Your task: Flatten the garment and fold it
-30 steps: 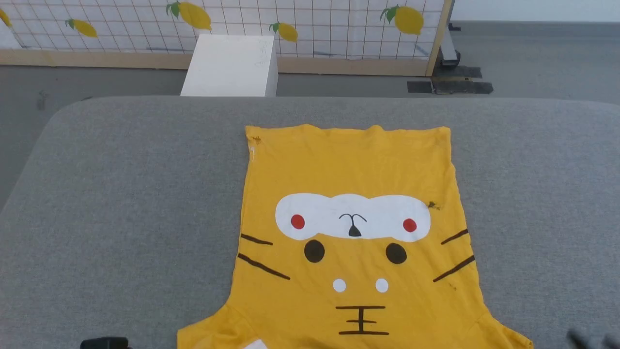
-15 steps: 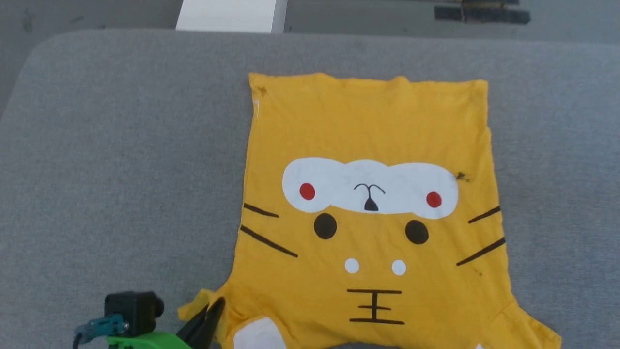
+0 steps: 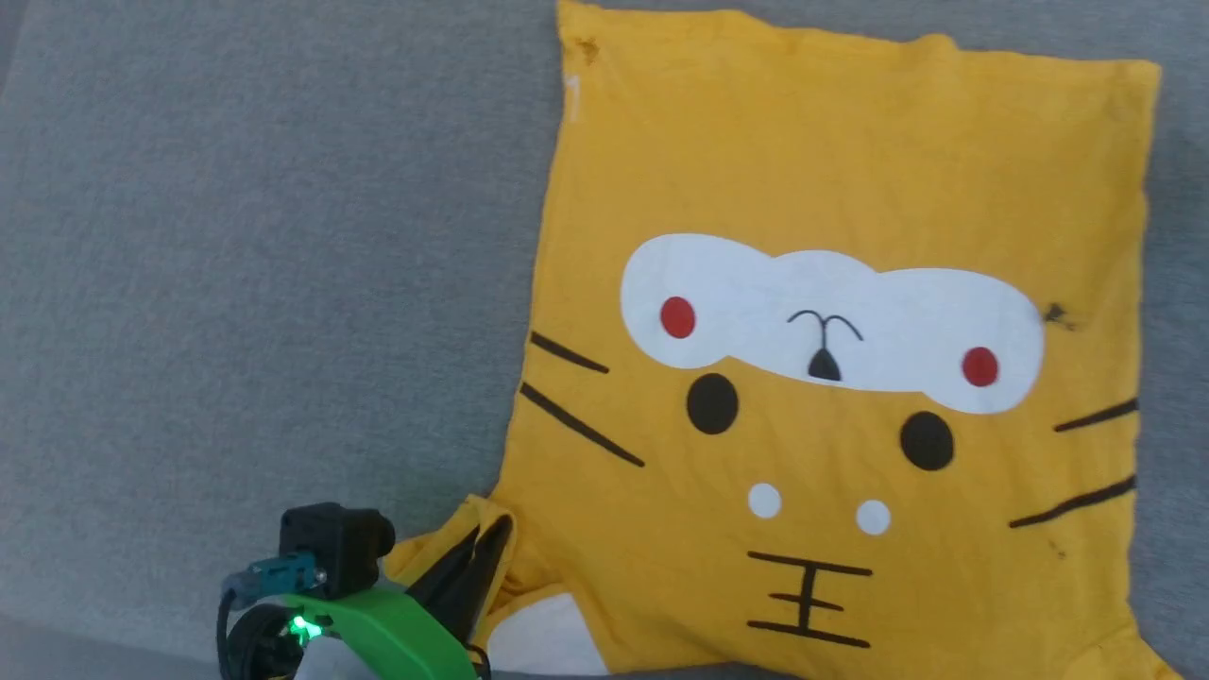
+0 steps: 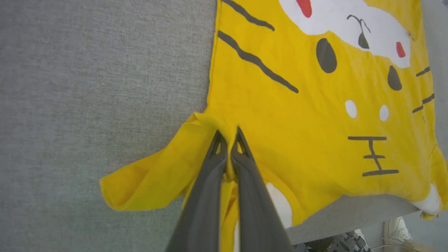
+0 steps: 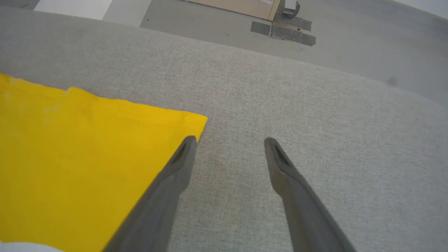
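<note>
One yellow garment (image 3: pixel 850 142) in the head view, spread flat and print side up on the grey padded surface (image 3: pixel 236 236), filling centre and right. Straight hem toward the top, sleeves toward the bottom. Print has a white face patch (image 3: pixel 831 321) with two red dots, plus black dots and black whisker lines. Left gripper (image 3: pixel 493 536) at lower left, green body, dark fingers pressed together on the bunched sleeve (image 3: pixel 420 562).

Left wrist view: left gripper (image 4: pixel 228 134) fingers nearly touching, pinching a raised fold of yellow cloth where the sleeve (image 4: pixel 150 178) meets the shirt body. The sleeve curls up loosely to the left of the fingers. The rest of the garment (image 4: pixel 297 105) is flat on the surface (image 4: pixel 87 87). A shoe (image 4: pixel 395 227) sits at lower right, past the surface edge.

Right wrist view: right gripper (image 5: pixel 230 140) fingers spread wide with nothing between them, over bare grey surface (image 5: pixel 315 105). One fingertip sits at a corner of the garment (image 5: pixel 70 150); cannot tell if it touches. Floor (image 5: pixel 350 35) beyond.
</note>
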You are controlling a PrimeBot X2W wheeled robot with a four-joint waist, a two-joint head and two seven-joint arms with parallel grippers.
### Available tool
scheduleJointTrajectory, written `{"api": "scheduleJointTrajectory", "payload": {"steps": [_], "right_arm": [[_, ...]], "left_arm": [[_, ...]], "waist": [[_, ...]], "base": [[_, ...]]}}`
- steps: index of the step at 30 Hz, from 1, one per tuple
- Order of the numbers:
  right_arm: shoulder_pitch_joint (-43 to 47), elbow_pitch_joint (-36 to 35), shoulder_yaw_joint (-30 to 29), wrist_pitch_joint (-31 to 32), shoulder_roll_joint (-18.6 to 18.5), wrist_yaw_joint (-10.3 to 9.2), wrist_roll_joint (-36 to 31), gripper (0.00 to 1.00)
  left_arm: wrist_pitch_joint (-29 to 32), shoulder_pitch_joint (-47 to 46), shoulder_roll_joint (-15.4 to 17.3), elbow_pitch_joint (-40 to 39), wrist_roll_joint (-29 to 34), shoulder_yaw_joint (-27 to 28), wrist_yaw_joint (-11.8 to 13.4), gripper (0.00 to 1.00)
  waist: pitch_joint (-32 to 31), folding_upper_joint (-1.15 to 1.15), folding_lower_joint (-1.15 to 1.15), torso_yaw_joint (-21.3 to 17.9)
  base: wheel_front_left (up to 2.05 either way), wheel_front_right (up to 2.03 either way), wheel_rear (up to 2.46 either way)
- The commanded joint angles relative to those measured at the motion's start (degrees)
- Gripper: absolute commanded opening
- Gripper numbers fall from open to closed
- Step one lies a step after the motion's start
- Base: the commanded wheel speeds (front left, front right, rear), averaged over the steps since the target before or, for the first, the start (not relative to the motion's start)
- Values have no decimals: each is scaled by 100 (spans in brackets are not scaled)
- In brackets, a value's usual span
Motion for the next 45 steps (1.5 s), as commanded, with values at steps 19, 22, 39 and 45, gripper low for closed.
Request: {"api": "scheduleJointTrajectory", "payload": {"steps": [19, 22, 39, 45], "right_arm": [[132, 653, -452, -547, 58, -8, -219, 0], [269, 552, -546, -806, 64, -8, -70, 0], [4918, -1812, -2695, -1082, 1565, -8, 787, 0], [6193, -1865, -2792, -1151, 2180, -8, 900, 0]], "left_arm": [[-150, -265, -100, 426, -8, -90, -173, 0], [-175, -245, -78, 473, -28, -46, -164, 0], [-446, 493, 95, 560, -238, 281, 12, 0], [-517, 717, 134, 518, -269, 376, 108, 0]], "waist": [[101, 0, -1, 352], [-162, 0, -1, 161], [-1571, 0, -1, -758], [-1676, 0, -1, -881]], "base": [[0, 0, 0], [0, 0, 0], [0, 0, 0], [0, 0, 0]]}}
